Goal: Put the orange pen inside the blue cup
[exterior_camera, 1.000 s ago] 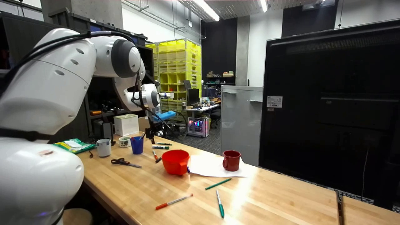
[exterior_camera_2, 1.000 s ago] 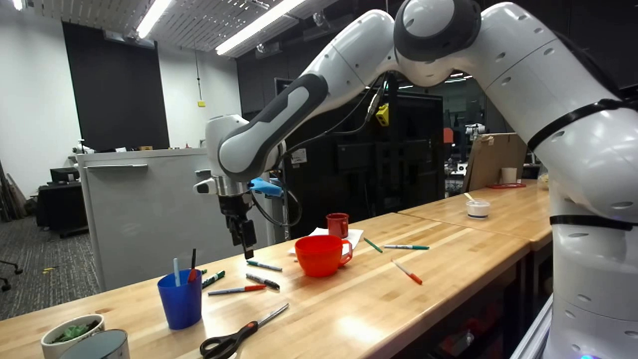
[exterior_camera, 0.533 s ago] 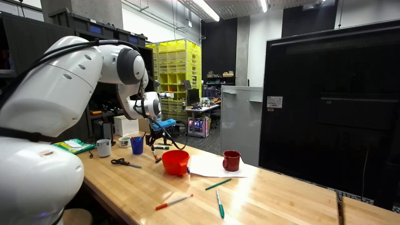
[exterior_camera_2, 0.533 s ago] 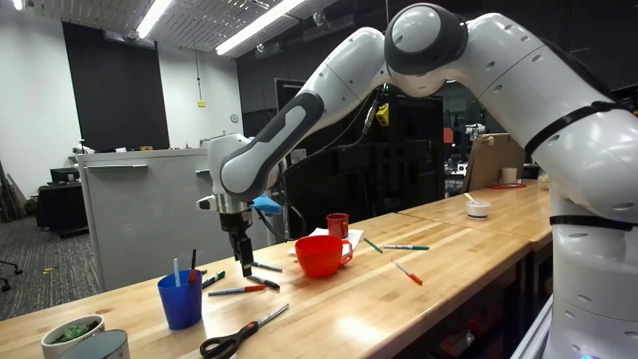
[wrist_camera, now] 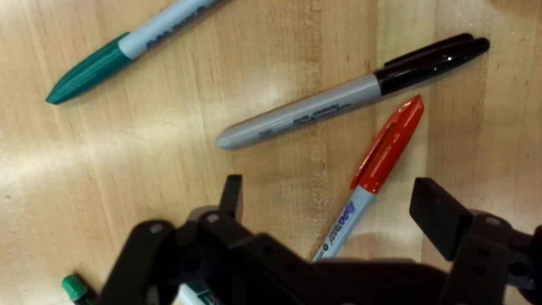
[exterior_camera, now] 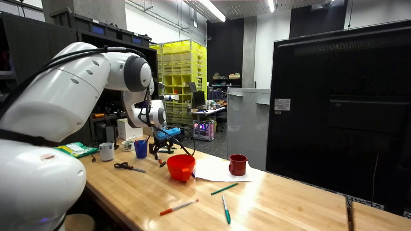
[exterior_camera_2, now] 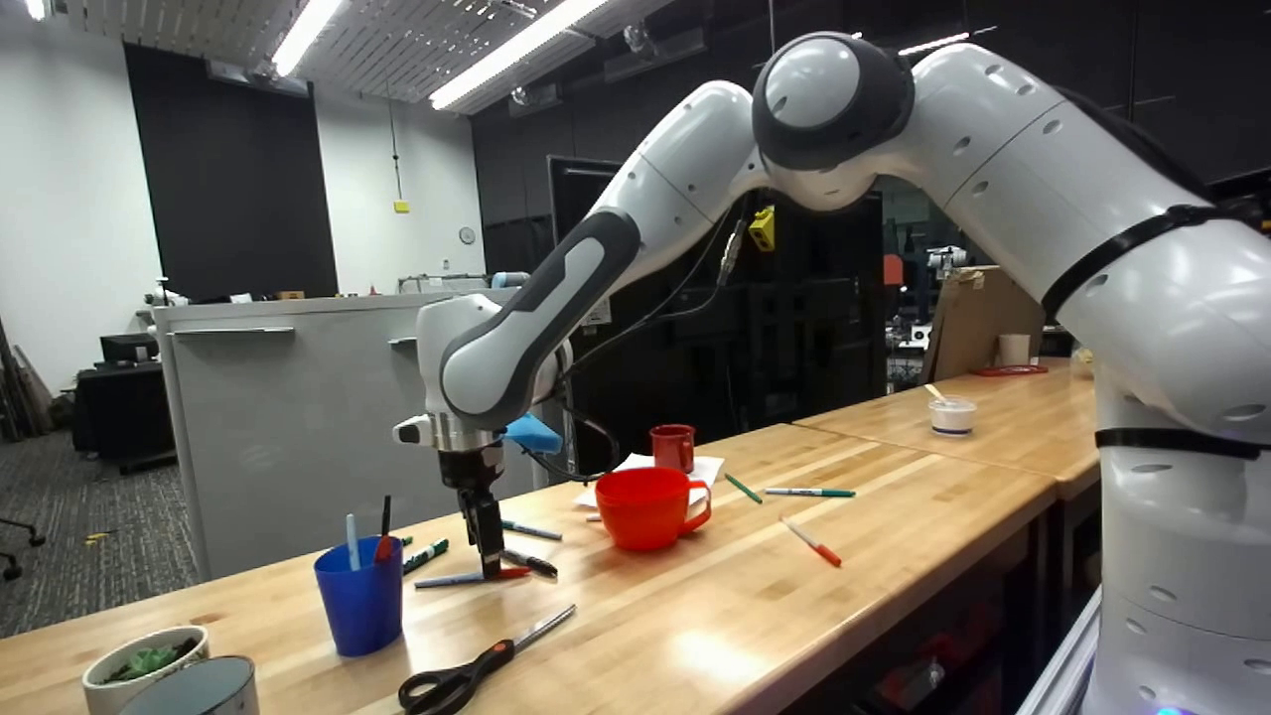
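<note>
Your tool (wrist_camera: 329,199) stands wide over the orange-capped marker (wrist_camera: 368,179), whose slant could make your squeeze swing it against the black-capped marker (wrist_camera: 353,93).

Pen (wrist_camera: 366,189) on the table (exterior_camera_2: 675,616) between cup (exterior_camera_2: 359,601) and bowl (exterior_camera_2: 643,511)

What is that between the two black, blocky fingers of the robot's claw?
In the wrist view, a pale grey pen with a glossy orange-red cap lies between the fingers, which stand open; pale wooden tabletop shows on either side.
</note>
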Controlling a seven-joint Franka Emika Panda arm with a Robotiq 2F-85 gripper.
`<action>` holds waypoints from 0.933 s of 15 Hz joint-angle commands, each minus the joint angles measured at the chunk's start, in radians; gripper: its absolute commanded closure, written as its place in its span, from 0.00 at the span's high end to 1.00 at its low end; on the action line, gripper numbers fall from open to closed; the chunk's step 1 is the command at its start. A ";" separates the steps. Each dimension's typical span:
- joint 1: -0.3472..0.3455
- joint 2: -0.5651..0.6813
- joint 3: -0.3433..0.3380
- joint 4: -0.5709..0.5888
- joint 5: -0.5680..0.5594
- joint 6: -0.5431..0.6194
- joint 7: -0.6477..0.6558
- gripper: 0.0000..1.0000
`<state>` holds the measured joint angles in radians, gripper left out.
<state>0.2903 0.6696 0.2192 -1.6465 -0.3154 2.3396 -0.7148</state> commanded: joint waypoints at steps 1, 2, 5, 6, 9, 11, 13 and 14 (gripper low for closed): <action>-0.016 0.036 0.021 0.023 0.020 0.022 -0.002 1.00; -0.017 0.043 0.022 0.025 0.021 0.028 -0.003 1.00; -0.020 0.057 0.025 0.033 0.022 0.033 -0.004 0.74; -0.021 0.055 0.026 0.032 0.023 0.035 -0.003 0.71; -0.025 0.050 0.036 0.032 0.031 0.032 -0.008 0.50; -0.027 0.048 0.042 0.034 0.037 0.030 -0.013 0.35; -0.028 0.049 0.046 0.036 0.038 0.030 -0.017 0.21; -0.028 0.048 0.048 0.037 0.039 0.028 -0.018 0.12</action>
<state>0.2702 0.6964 0.2589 -1.6243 -0.2856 2.3482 -0.7177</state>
